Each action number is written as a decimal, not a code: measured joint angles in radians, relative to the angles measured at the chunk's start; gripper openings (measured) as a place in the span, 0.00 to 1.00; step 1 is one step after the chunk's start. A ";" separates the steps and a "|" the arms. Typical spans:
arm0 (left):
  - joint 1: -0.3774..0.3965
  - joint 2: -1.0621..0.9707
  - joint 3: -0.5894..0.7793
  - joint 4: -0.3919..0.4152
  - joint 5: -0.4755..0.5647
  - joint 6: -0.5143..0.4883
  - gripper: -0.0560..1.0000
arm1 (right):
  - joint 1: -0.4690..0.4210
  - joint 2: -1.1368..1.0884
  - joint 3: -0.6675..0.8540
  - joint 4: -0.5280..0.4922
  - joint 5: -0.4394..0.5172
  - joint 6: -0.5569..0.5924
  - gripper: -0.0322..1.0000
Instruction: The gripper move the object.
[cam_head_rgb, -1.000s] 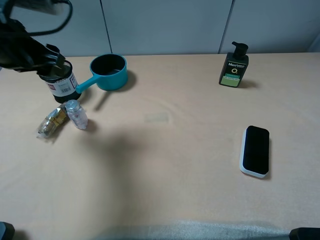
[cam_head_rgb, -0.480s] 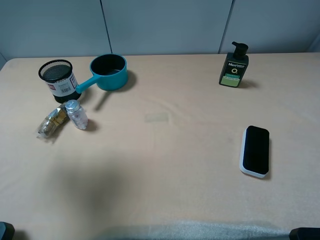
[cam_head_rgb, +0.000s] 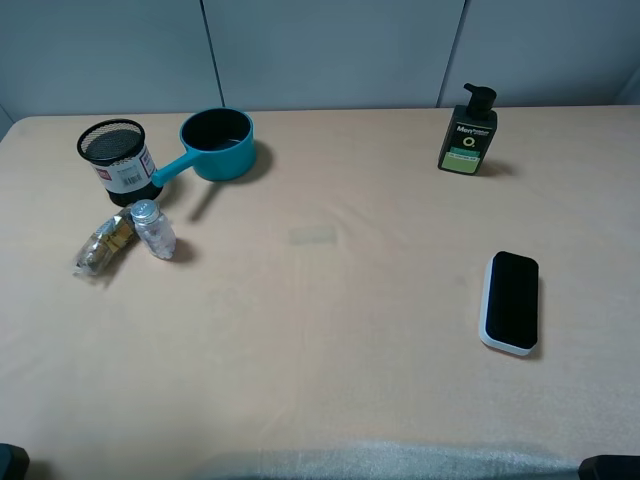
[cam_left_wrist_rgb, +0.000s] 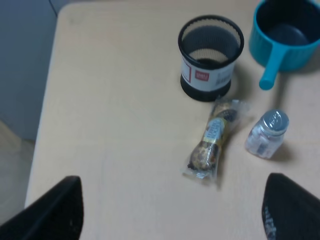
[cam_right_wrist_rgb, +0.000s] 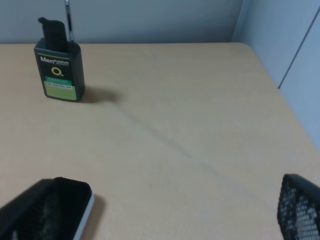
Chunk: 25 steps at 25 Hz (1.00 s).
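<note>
A black mesh pen cup (cam_head_rgb: 113, 158) stands at the far left, also in the left wrist view (cam_left_wrist_rgb: 211, 57). Beside it are a teal saucepan (cam_head_rgb: 217, 144), a wrapped snack packet (cam_head_rgb: 103, 245) and a small clear jar (cam_head_rgb: 153, 228). A black pump bottle (cam_head_rgb: 468, 130) stands at the back right. A black-and-white eraser (cam_head_rgb: 511, 302) lies at the right. My left gripper (cam_left_wrist_rgb: 171, 187) is open and empty, pulled back from the cup group. My right gripper (cam_right_wrist_rgb: 165, 200) is open and empty, with the eraser (cam_right_wrist_rgb: 75, 197) by one finger. Neither gripper shows in the high view.
The tan table (cam_head_rgb: 330, 320) ends at a grey wall at the back. Its left edge (cam_left_wrist_rgb: 47, 100) and far right edge (cam_right_wrist_rgb: 270, 70) show in the wrist views. A faint rectangular mark (cam_head_rgb: 314, 236) lies near the table's middle.
One second ago my left arm reached over the mesh pen cup. It has since drawn back out of the high view, and its shadow on the table has faded. The objects have not moved.
</note>
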 joint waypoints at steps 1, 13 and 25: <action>0.011 -0.027 0.000 0.001 0.009 0.000 0.80 | 0.000 0.000 0.000 0.000 0.000 0.000 0.67; 0.143 -0.196 0.164 -0.054 0.029 0.000 0.80 | 0.000 0.000 0.000 0.000 0.000 0.000 0.67; 0.146 -0.213 0.233 -0.228 0.032 0.254 0.80 | 0.000 0.000 0.000 0.000 0.000 0.000 0.67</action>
